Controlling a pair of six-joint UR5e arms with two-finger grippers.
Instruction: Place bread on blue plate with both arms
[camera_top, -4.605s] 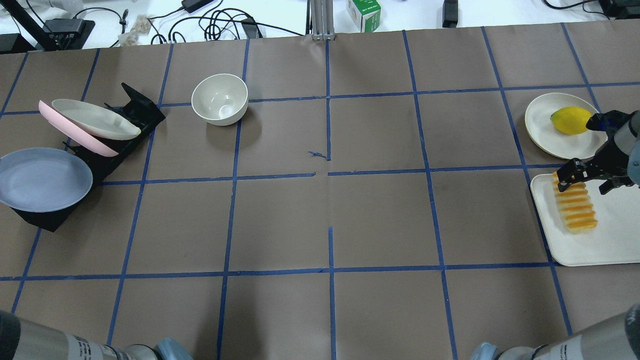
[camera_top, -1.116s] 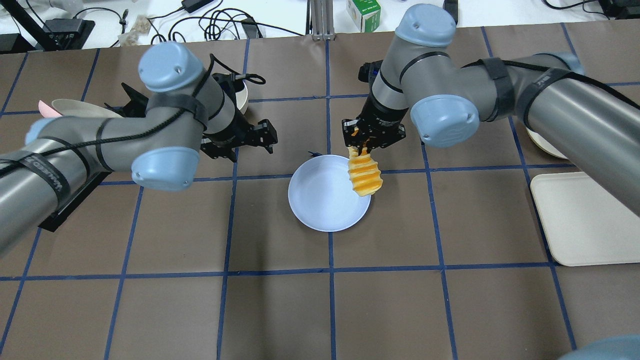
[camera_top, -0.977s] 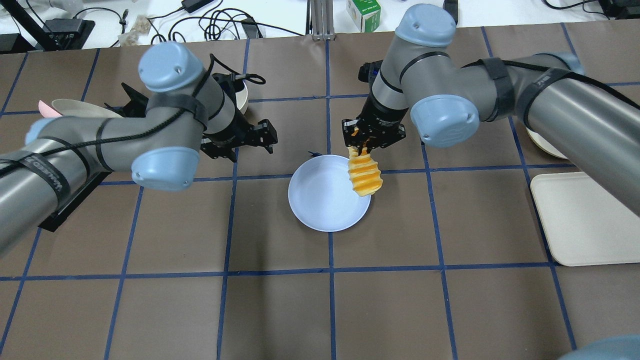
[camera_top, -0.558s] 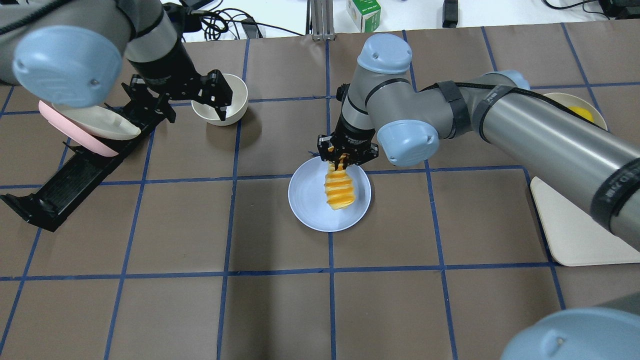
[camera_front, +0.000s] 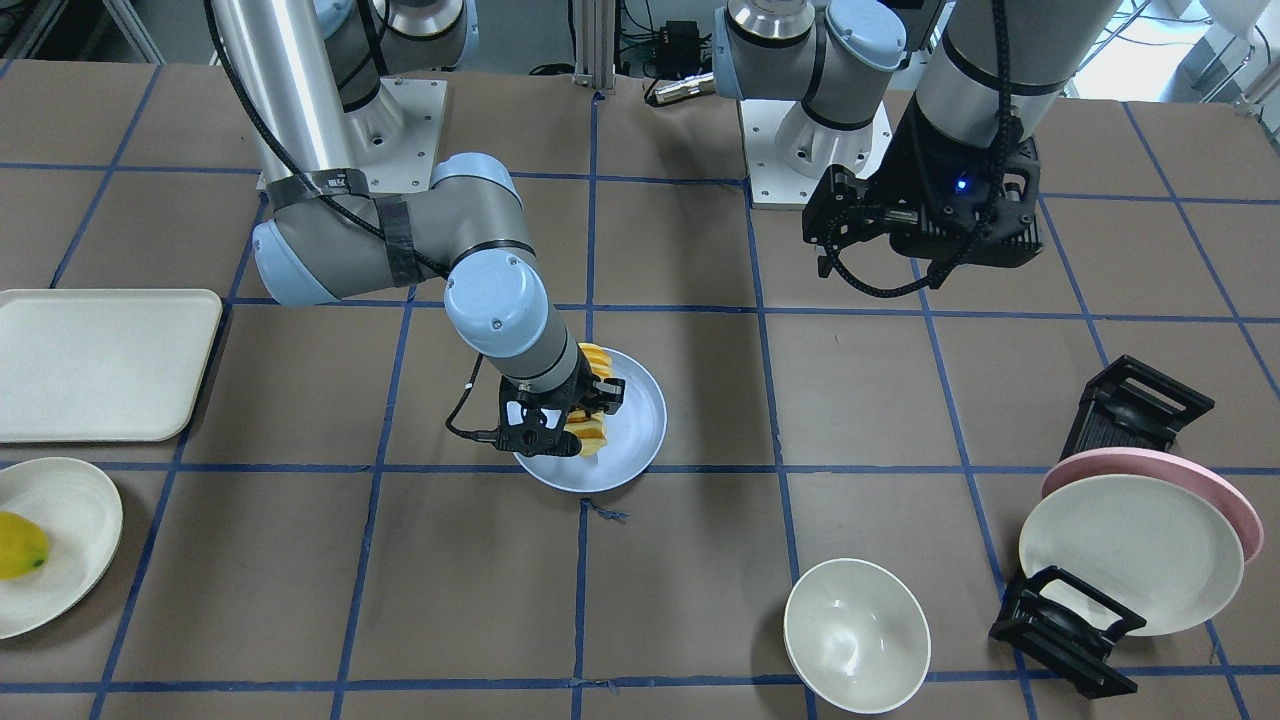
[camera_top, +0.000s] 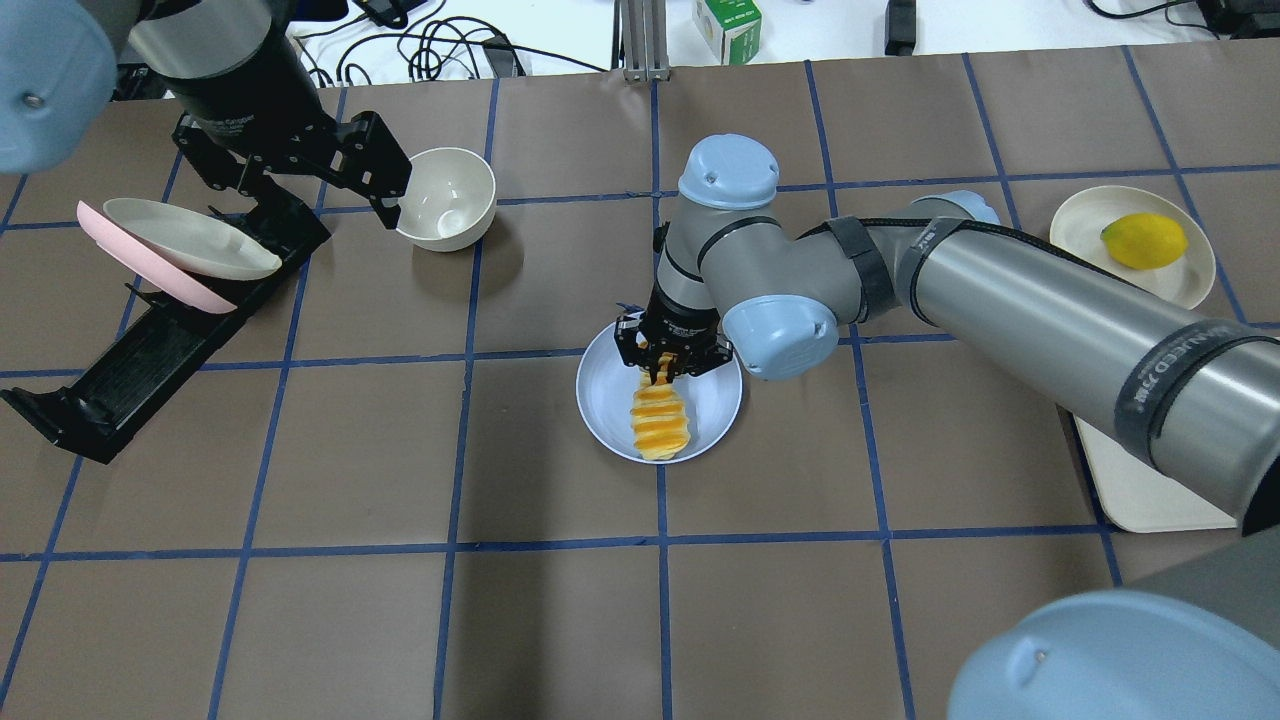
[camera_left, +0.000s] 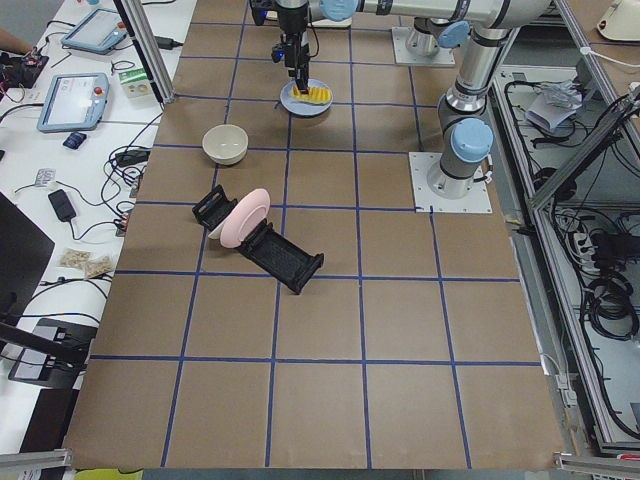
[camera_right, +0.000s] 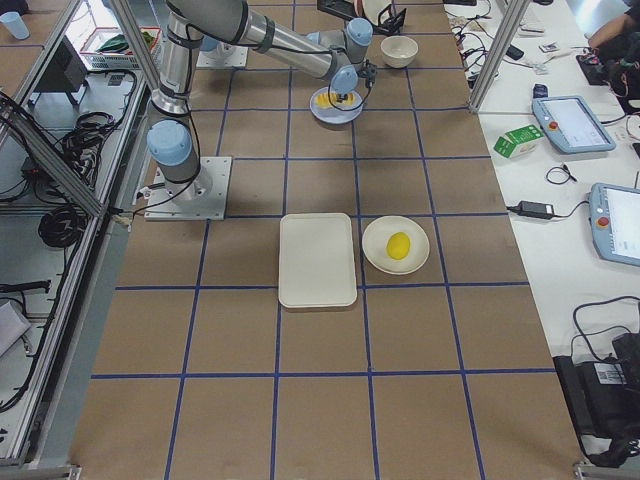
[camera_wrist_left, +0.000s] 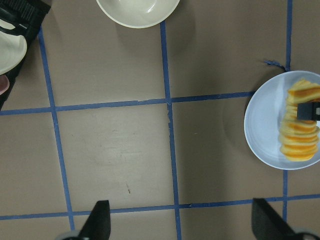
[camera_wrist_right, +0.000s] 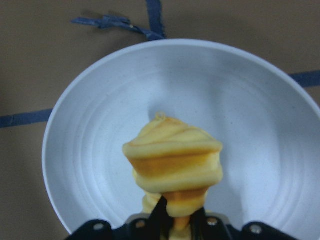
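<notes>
In the overhead view, the left gripper (camera_top: 290, 165) hangs at the bowl's (camera_top: 440, 198) 9 o'clock, above the black rack's (camera_top: 150, 350) far end, fingers spread wide with nothing between them. The blue plate (camera_top: 605, 390) sits mid-table, at the bowl's 4 o'clock and well apart from it. The bread (camera_top: 660, 420) lies over the plate from near the 12 o'clock rim to the 6 o'clock rim. The right gripper (camera_top: 672, 365) pinches the bread near its middle. A yellow fruit (camera_top: 1145, 240) sits far off at 2 o'clock.
</notes>
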